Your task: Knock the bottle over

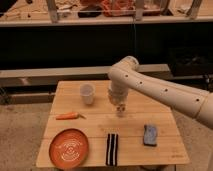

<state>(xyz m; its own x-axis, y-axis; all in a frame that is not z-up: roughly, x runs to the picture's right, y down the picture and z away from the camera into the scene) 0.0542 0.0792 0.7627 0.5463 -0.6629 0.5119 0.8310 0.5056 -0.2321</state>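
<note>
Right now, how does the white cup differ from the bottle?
I can't compare them: I see the white cup, but no separate bottle. The cup stands free, apart from the gripper. The cup is plain white. It is on the wooden table.

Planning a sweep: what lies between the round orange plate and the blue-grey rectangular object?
The flat black-and-white striped item, in the camera view; the gripper hangs farther back, right of the white cup.
</note>
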